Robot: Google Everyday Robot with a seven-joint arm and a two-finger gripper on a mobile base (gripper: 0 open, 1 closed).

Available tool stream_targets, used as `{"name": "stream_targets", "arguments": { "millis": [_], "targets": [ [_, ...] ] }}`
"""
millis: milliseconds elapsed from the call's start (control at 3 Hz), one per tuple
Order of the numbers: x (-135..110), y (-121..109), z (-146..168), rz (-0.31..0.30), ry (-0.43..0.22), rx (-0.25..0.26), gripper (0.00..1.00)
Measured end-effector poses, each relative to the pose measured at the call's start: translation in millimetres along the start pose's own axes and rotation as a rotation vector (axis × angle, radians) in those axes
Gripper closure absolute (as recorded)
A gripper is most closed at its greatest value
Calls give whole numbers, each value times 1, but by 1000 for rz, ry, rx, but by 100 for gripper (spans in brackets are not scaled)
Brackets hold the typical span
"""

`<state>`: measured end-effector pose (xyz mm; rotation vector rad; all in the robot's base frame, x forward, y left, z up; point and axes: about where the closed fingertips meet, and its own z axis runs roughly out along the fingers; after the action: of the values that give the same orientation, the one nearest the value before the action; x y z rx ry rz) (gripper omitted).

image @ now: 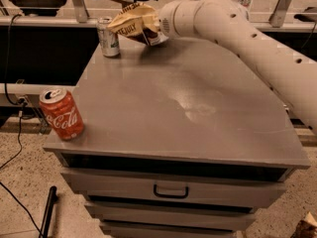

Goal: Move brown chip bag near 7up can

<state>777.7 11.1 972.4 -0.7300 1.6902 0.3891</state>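
The brown chip bag [134, 24] is crumpled and tilted, its cream-yellow part with dark print facing me, at the far edge of the grey cabinet top [178, 103]. My gripper [154, 29] is shut on the bag and holds it just above the surface, at the end of the white arm [247, 38] that reaches in from the right. The 7up can [108, 36] stands upright at the far left corner, just left of the bag, with no gap showing between them.
A red Coca-Cola can [62, 114] stands at the near left corner of the cabinet top. Drawers with a handle [171, 191] are below the front edge. A railing and dark gap lie behind the cabinet.
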Motion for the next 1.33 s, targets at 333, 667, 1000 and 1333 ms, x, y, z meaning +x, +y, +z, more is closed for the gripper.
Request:
{"name": "stream_targets", "arguments": {
  "millis": [333, 667, 1000, 1333],
  "targets": [
    [6, 10, 8, -16, 5, -23, 85],
    [7, 12, 10, -18, 6, -28, 62],
    [7, 14, 11, -18, 6, -30, 39],
    [7, 16, 13, -18, 7, -33, 15]
  ]
}}
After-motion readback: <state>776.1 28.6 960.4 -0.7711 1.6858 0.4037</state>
